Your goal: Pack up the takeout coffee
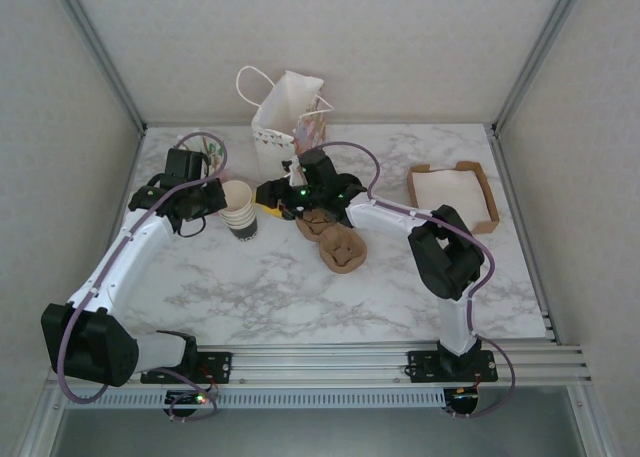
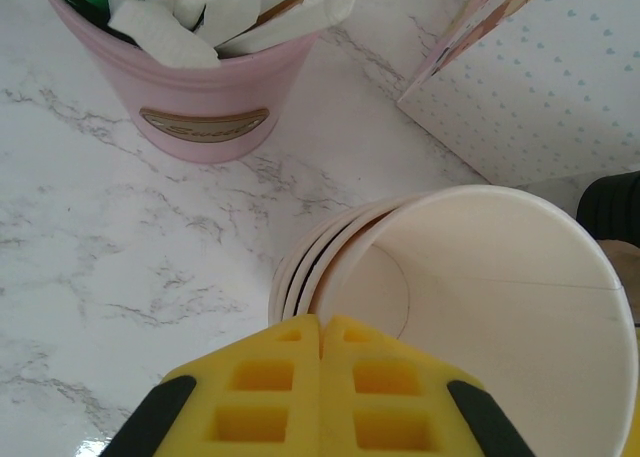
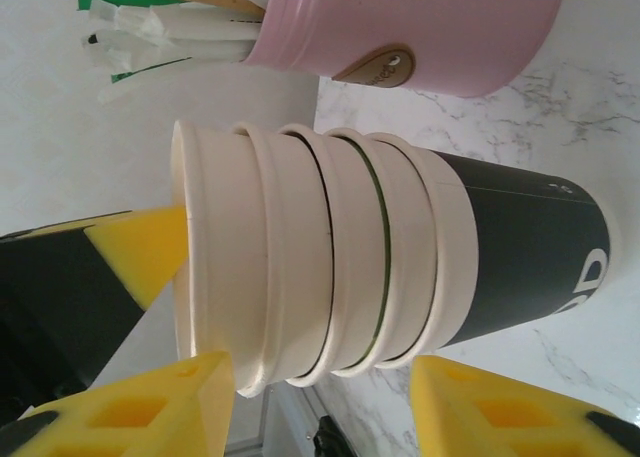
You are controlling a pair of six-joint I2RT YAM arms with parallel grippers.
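Observation:
The takeout coffee is out of view. A stack of lidless cream paper cups [image 1: 238, 209], the bottom one with a dark band, stands left of the table's middle. My left gripper [image 2: 322, 322] is shut, and its yellow tips rest at the near rim of the top cup [image 2: 480, 277]. From the other side, my right gripper [image 3: 320, 377] faces the stack [image 3: 330, 267] with its jaws apart. One finger [image 3: 180, 402] is by the top rim and the other [image 3: 500, 412] is near the dark band. Neither finger grips the stack.
A white gift bag [image 1: 285, 117] stands at the back centre. A pink tub of napkins and straws [image 2: 200, 97] is behind the stack. Brown cup carriers [image 1: 337, 242] lie under the right arm, a cardboard tray [image 1: 453, 195] sits at the right, and a black cylinder [image 2: 612, 207] is beside the stack.

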